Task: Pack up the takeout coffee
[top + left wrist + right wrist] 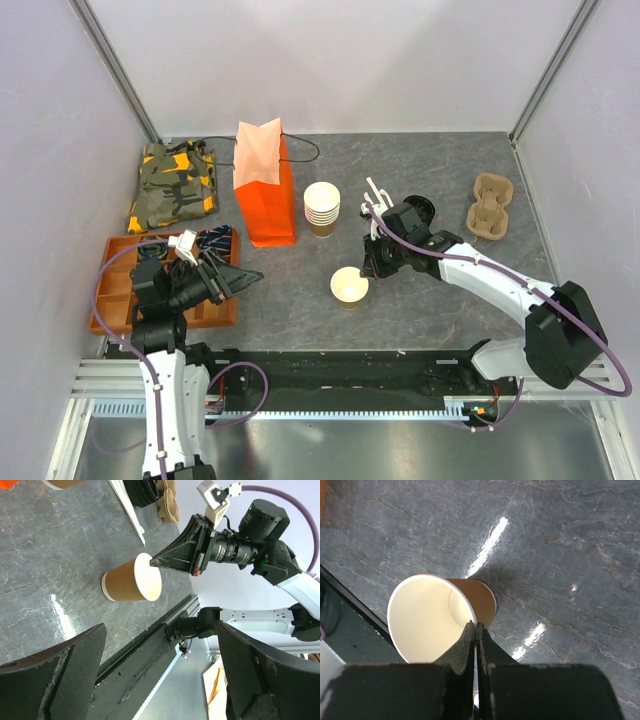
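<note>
The takeout coffee cup (349,286), a small tan paper cup with a white rim, stands upright on the grey table with no lid on it. In the right wrist view the cup (427,617) shows its pale inside. My right gripper (476,626) is shut, pinching the cup's rim on its right side. The left wrist view shows the same cup (131,579) with the right gripper (155,562) tip at its rim. My left gripper (245,277) hovers left of the cup, apart from it, open with nothing between its fingers (55,680).
An orange paper bag (265,185) stands open at the back. Beside it is a stack of lidless tan cups (322,208). Black lids (420,207) lie behind the right arm. A cardboard cup carrier (489,207) is at the right, and an orange tray (112,300) and camouflage cloth (173,186) at the left.
</note>
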